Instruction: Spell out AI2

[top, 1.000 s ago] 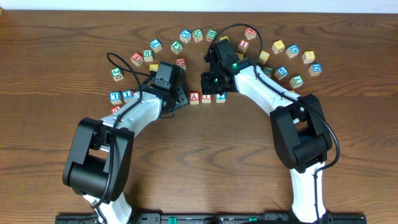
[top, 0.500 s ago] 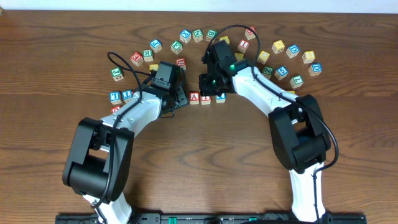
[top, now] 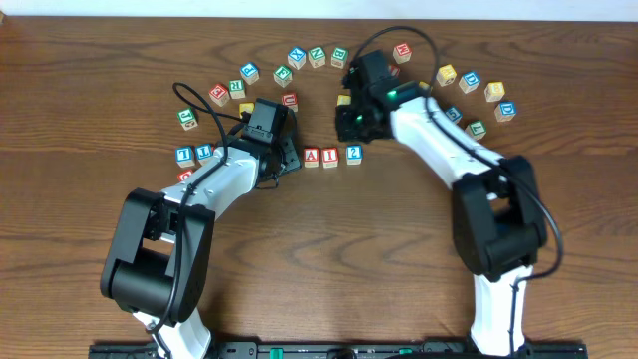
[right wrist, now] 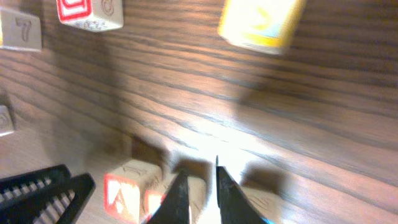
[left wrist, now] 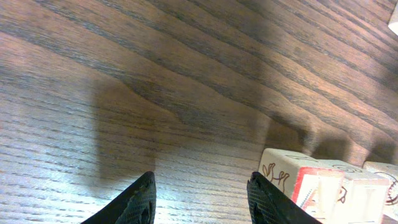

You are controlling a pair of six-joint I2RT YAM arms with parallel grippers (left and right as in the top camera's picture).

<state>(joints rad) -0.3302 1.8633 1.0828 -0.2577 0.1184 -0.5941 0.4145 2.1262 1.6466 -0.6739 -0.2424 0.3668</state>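
Note:
The red "A" cube (top: pixel 312 156), red "I" cube (top: pixel 330 156) and blue "2" cube (top: pixel 353 154) stand in a row side by side at the table's middle. My left gripper (top: pixel 290 160) is open and empty, low on the table just left of the "A" cube (left wrist: pixel 311 185), its right fingertip (left wrist: pixel 267 198) close beside it. My right gripper (top: pixel 351 126) is above and behind the row, fingers nearly together and holding nothing (right wrist: pixel 200 190). The "A" cube (right wrist: pixel 121 190) shows below it, with the other two partly hidden by the fingers.
Several other letter cubes lie in an arc along the far side, from a green one (top: pixel 187 118) on the left to a blue one (top: pixel 505 110) on the right. A yellow cube (right wrist: pixel 261 22) and a red-framed cube (right wrist: pixel 90 12) lie beyond the right gripper. Two blue cubes (top: pixel 193 154) sit left.
My right gripper has lifted off the row and moved back and right, away from the "2" cube. The three cubes stay in place. The left arm has not moved.

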